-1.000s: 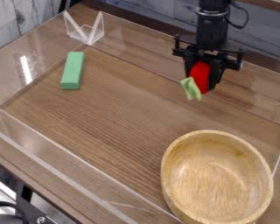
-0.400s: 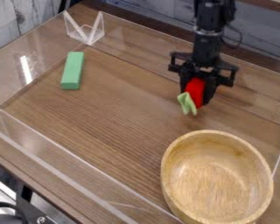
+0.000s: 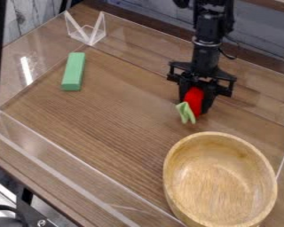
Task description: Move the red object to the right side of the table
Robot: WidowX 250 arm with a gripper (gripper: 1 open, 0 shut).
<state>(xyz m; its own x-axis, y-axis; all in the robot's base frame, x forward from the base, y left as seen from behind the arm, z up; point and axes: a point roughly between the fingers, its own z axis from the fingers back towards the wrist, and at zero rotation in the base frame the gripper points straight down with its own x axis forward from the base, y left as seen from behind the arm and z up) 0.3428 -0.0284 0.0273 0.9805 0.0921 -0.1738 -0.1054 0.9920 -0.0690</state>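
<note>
My gripper (image 3: 199,94) is clamped on the red object (image 3: 194,100), its two black fingers pressed against the toy's sides. The red body sits right between the fingertips, and the green leafy end sticks out below and to the left of them, pointing down toward the table (image 3: 109,124). I cannot tell whether that green tip touches the wood or hangs just above it.

There is only this one camera view, looking down across the table from the front. In it my arm comes down from the top edge, nearly upright, with the wrist straight above the gripper and the fingers pointing almost straight down. The toy and my gripper are over the right half of the brown wood-grain surface, just above and a little left of the rim of the wooden bowl (image 3: 222,183), which fills the lower right corner. The green block (image 3: 74,70) lies well apart on the left side, near the clear acrylic wall (image 3: 26,66).
</note>
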